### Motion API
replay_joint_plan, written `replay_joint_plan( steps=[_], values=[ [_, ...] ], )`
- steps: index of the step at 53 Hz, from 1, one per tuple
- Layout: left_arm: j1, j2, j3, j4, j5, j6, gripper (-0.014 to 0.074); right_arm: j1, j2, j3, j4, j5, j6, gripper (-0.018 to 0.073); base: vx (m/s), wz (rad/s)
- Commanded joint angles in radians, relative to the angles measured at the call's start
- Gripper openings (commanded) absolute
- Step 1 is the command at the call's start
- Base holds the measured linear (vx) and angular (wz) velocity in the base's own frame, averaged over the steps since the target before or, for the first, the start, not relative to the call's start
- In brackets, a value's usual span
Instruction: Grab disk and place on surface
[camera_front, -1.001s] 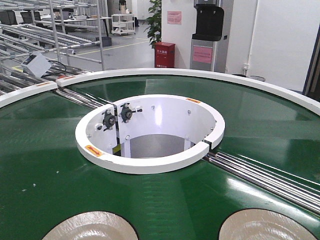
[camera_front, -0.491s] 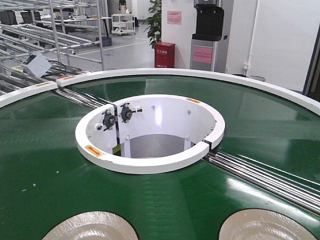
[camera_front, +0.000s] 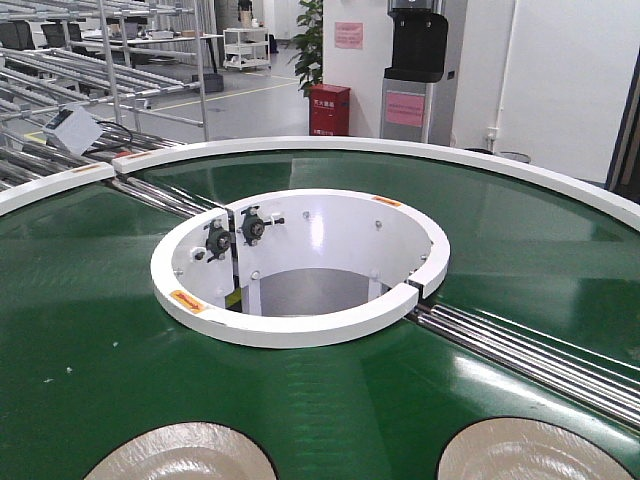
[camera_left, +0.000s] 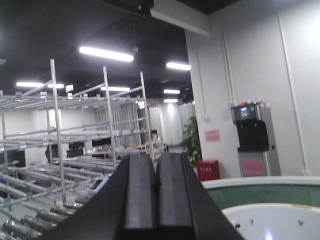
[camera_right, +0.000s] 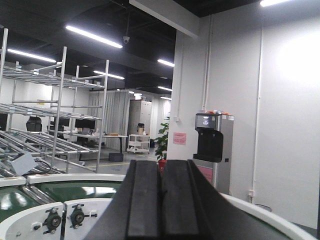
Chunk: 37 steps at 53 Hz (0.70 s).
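Two pale beige disks lie on the green conveyor belt (camera_front: 90, 300) at the bottom edge of the front view, one at the left (camera_front: 180, 455) and one at the right (camera_front: 525, 450), both cut off by the frame. Neither gripper shows in that view. In the left wrist view my left gripper (camera_left: 156, 156) is shut with its black fingers pressed together and nothing between them, raised and facing across the room. My right gripper (camera_right: 161, 162) is likewise shut and empty. The surface is partly in view.
A white inner ring (camera_front: 300, 325) encloses the hole at the belt's middle, with two black bearings (camera_front: 235, 233) on its wall. Steel rollers (camera_front: 530, 350) cross the belt at the right. A white outer rim (camera_front: 400, 150) bounds it. Racks (camera_left: 60, 150) and a dispenser (camera_right: 209, 145) stand beyond.
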Motion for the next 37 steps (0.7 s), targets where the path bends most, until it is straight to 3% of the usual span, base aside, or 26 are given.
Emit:
replay_joint_plan(
  steps=[1,12,24,31,37],
  values=[
    [-0.007,0.2,-0.104,0.002,-0.044,0.005,0.0001,-0.003,0.163,-0.124,-0.015,-0.038,-0.022,-0.0009,0.0,0.0],
    [-0.008,0.51,-0.159,-0.008,-0.053,-0.005,0.0001,-0.003,0.445,-0.173,0.002,-0.092,0.0,-0.0009,0.0,0.0],
    [-0.028,0.591,-0.159,-0.005,-0.041,-0.001,0.0022,-0.003,0.579,-0.173,0.002,-0.095,0.066,0.0,0.0,0.0],
    [-0.068,0.591,-0.159,-0.005,-0.064,0.003,0.0101,-0.003,0.597,-0.173,0.002,-0.095,0.088,0.005,0.0,0.0],
    [-0.078,0.591,-0.159,-0.005,-0.061,0.005,0.0216,-0.003,0.606,-0.173,0.001,-0.089,0.087,0.0158,0.0,0.0]
  ],
)
